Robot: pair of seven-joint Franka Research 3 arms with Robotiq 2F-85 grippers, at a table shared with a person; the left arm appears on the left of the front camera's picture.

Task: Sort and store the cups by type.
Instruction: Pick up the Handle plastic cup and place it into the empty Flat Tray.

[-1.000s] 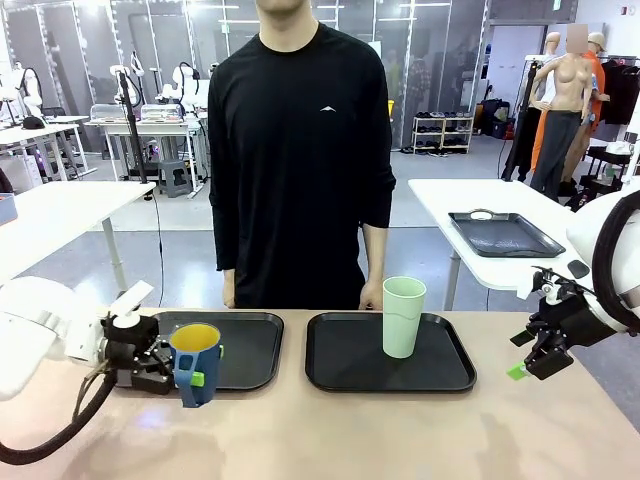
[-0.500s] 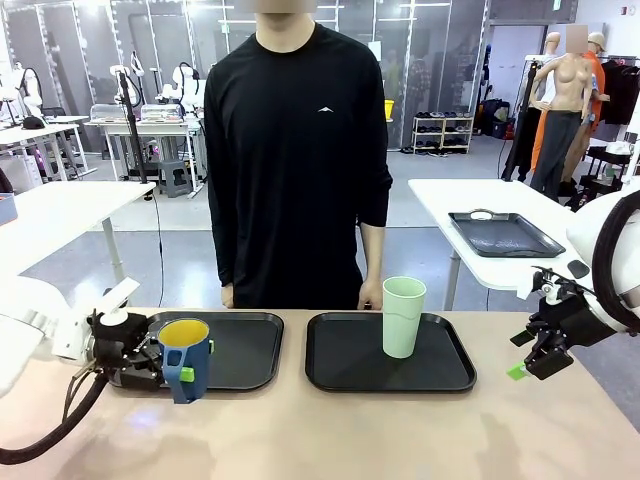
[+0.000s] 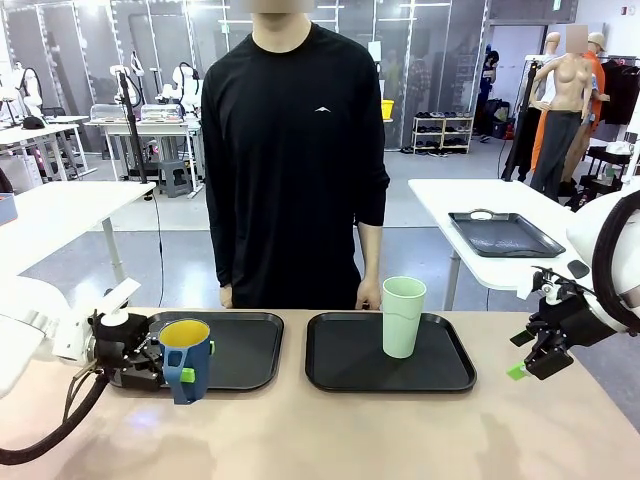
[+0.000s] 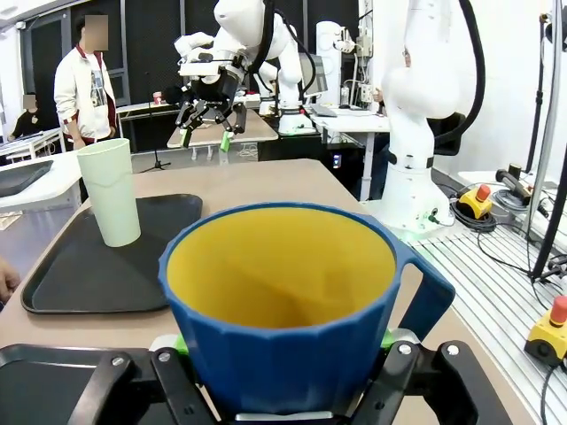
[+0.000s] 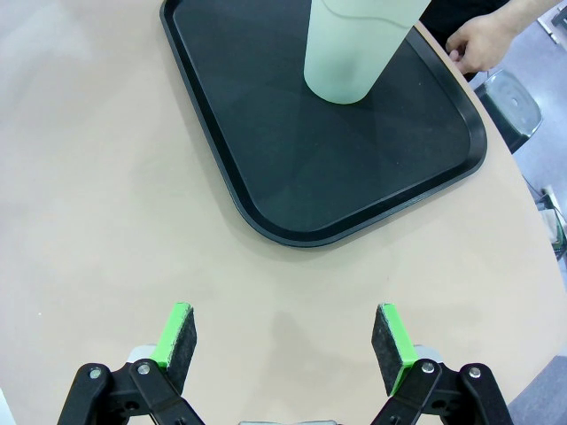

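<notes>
A dark blue mug [image 3: 190,352] with a yellow inside sits upright between the green pads of my left gripper [image 3: 176,374], which is shut on it. It is at the front left corner of the left black tray [image 3: 245,345]; whether it touches the tray, I cannot tell. In the left wrist view the mug [image 4: 283,301] sits close in front, handle to the right. The tall mint-green tumbler [image 3: 403,316] stands upright on the right black tray [image 3: 345,365]. My right gripper [image 3: 530,366] hovers open off that tray's right side, and its pads [image 5: 180,332] are spread over bare tabletop, short of the tumbler [image 5: 359,44].
A person in black stands at the far edge, one hand [image 5: 483,40] resting by the right tray's [image 5: 292,177] far corner. Bare tabletop [image 3: 330,430] runs along the front of both trays.
My left gripper has carried the mug a little left and away from the camera, toward the left tray. The tumbler and my right arm have stayed put.
</notes>
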